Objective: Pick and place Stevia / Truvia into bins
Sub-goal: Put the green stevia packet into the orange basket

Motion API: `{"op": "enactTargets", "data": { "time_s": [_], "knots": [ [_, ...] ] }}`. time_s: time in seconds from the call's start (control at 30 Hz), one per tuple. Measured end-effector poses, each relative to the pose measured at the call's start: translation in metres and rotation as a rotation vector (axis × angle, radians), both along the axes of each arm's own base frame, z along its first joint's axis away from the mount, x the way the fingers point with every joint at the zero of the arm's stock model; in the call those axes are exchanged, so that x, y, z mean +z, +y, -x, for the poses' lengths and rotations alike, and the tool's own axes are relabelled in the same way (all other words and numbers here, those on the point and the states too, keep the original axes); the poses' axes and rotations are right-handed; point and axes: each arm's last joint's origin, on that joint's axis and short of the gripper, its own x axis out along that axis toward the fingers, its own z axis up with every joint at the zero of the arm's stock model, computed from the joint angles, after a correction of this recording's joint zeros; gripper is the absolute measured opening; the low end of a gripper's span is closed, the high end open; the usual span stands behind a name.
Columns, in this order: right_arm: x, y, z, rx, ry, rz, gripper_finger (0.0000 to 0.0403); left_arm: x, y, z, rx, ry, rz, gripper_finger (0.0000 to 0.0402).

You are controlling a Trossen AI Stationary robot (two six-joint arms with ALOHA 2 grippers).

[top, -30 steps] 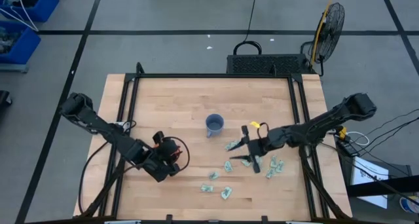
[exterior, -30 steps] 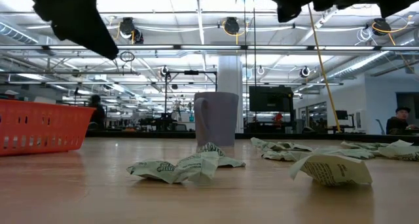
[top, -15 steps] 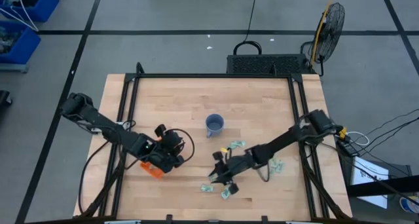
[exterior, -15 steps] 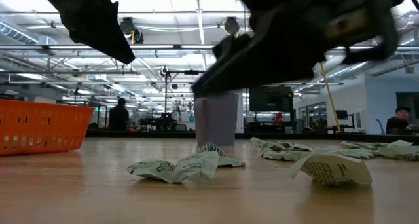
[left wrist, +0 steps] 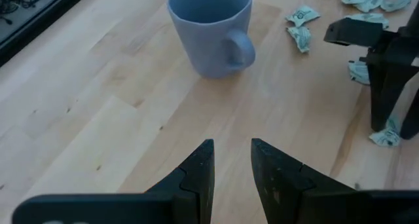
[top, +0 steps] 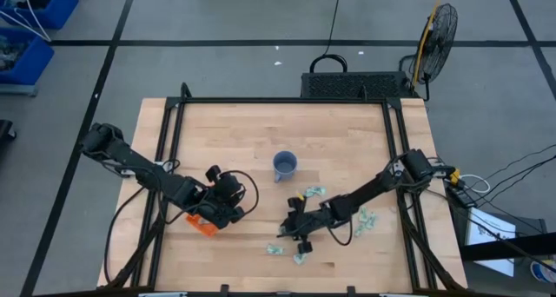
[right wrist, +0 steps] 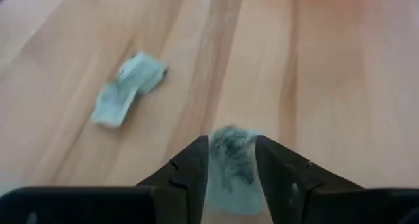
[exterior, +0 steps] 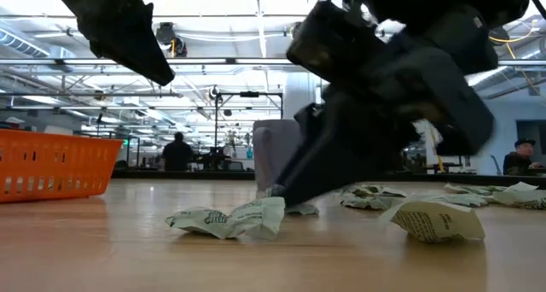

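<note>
One packet [right wrist: 230,160], pale green and crumpled, sits between the right gripper [right wrist: 232,165]'s two dark fingers in the right wrist view; fingers stand apart on either side of it, edges close to the paper, and whether they press it I cannot tell. Packet lies on the wood. A second packet [right wrist: 127,89] lies beyond it, well apart from the fingers.

High view: right gripper [top: 298,232] is low over the table's front middle, among loose packets. One packet [top: 274,248] lies just beside it toward the front edge, another [top: 299,258] nearer the edge. More packets [top: 365,219] are scattered along the right arm, and a few [top: 313,193] near the mug [top: 284,165].

Low view: crumpled packets [exterior: 229,219] lie flat on the wood in front of the mug [exterior: 275,154].

Orange bin [top: 202,224] rests on the table's left front, partly under the left gripper [top: 228,203]. Left gripper [left wrist: 230,165] hangs above bare wood, fingers apart with nothing between them, pointed toward the mug [left wrist: 211,29].
</note>
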Motion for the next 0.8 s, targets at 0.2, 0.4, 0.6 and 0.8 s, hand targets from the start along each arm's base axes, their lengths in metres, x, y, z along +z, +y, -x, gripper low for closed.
{"op": "enactTargets", "data": {
  "time_s": [0.2, 0.4, 0.6, 0.8],
  "knots": [
    [-0.002, -0.004, 0.001, -0.021, 0.008, -0.009, 0.003, 0.0, 0.0, 0.0, -0.003, 0.002, 0.006, 0.0106],
    [0.02, 0.002, -0.014, 0.016, -0.244, -0.055, 0.0009, 0.0, 0.0, 0.0, 0.002, -0.005, 0.01, 0.0106],
    [0.053, -0.014, -0.043, -0.072, -0.403, 0.024, 0.0004, 0.029, -0.001, -0.002, -0.001, -0.127, 0.009, 0.0106],
    [0.055, -0.028, -0.092, -0.06, -0.434, -0.019, 0.0002, 0.087, 0.01, 0.015, -0.055, -0.225, -0.091, 0.0106]
  ]
}}
